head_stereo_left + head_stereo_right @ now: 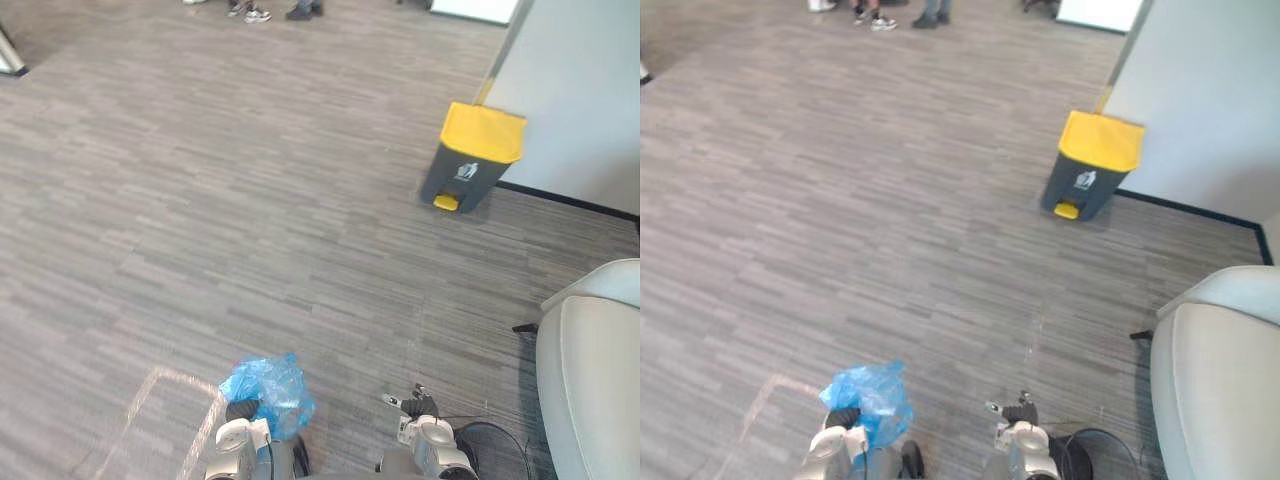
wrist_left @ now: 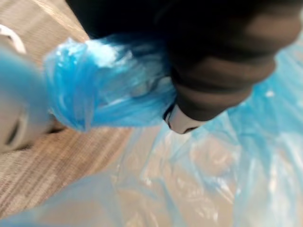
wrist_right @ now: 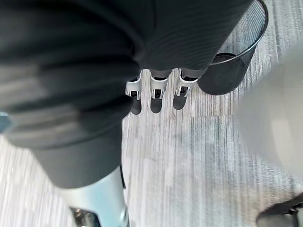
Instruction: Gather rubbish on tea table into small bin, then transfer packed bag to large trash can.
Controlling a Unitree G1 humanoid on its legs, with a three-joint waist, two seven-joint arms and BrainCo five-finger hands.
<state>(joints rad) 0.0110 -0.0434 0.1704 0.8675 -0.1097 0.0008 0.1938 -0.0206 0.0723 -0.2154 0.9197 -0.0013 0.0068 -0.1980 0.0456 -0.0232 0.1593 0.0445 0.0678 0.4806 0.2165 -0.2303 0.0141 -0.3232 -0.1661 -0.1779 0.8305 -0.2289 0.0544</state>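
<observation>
— Where are we carrying the blue bag (image 1: 268, 390)?
— Our left hand (image 1: 238, 436) is clutching its bunched neck, and the bag is bulging just ahead of that hand, low on our left.
— And the large trash can (image 1: 458, 175)?
— It is standing well apart from us, ahead and to our right, by the wall (image 1: 580, 100). Our right hand (image 1: 425, 428) is hanging slack-fingered and empty on that nearer side.

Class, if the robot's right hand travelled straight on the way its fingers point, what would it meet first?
Probably bare floor. The right hand points forward and down; the black mesh bin sits beside that line and the yellow-lidded can off to the right, though depth is unclear.
</observation>
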